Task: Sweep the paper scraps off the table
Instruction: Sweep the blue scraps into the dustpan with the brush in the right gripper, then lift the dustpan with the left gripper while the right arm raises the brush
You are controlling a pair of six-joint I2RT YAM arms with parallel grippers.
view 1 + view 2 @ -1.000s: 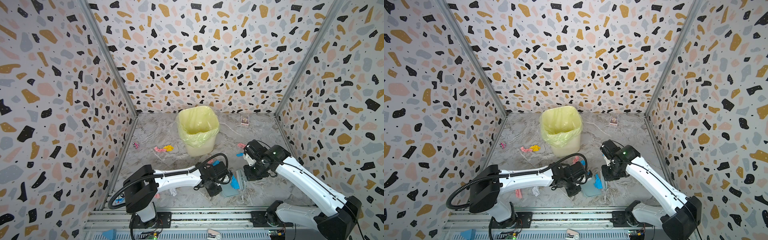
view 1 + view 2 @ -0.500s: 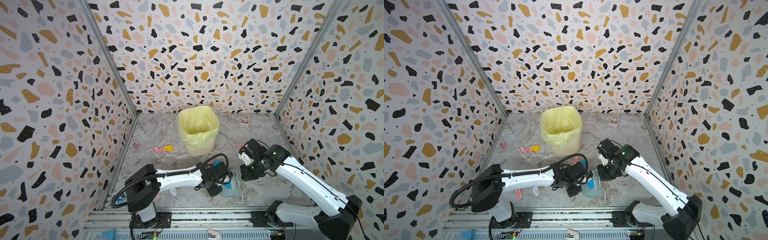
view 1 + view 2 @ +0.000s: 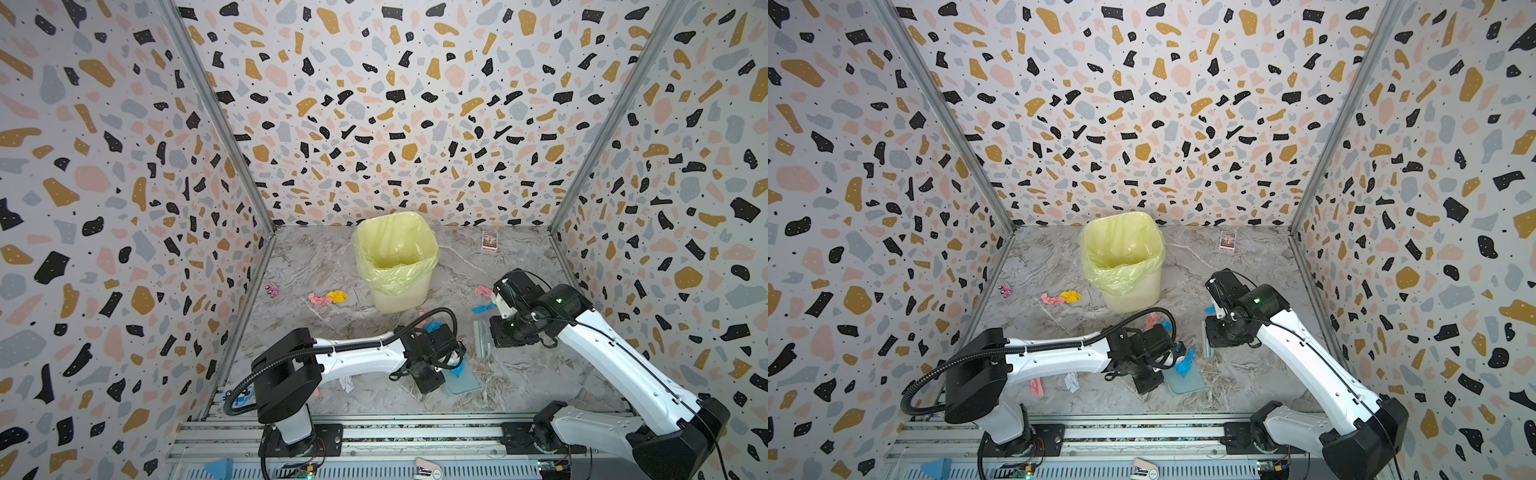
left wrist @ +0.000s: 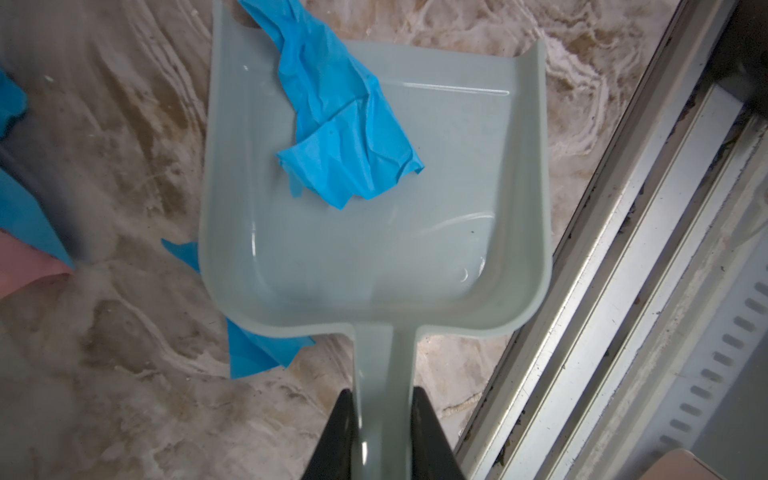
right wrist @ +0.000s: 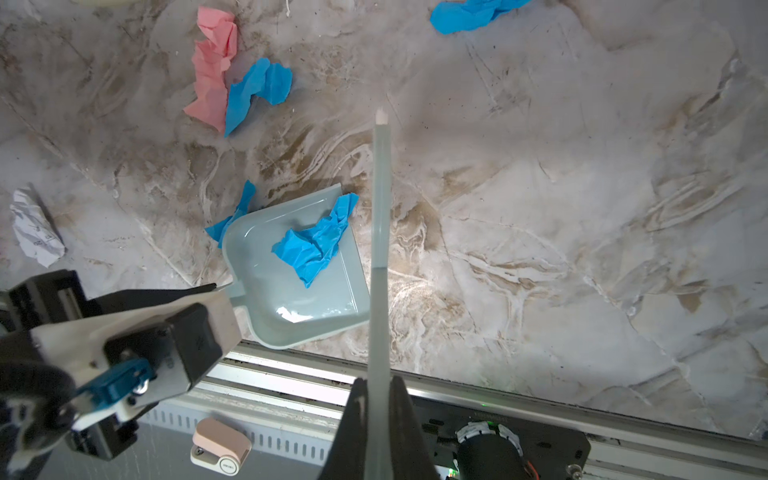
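On the table (image 3: 540, 374), at the 5 o'clock of the bin (image 3: 401, 293), the left gripper (image 4: 384, 419) is clamped on the handle of the dustpan (image 4: 374, 257). The right gripper (image 5: 378, 419), closed on the brush (image 5: 380, 208), has drawn back from the pan's mouth to its 1 o'clock since half a second ago. A blue scrap (image 4: 345, 137), at the lip a second ago, now lies mostly inside the pan. Other paper scraps (image 3: 328, 297) remain at the bin's 8 o'clock.
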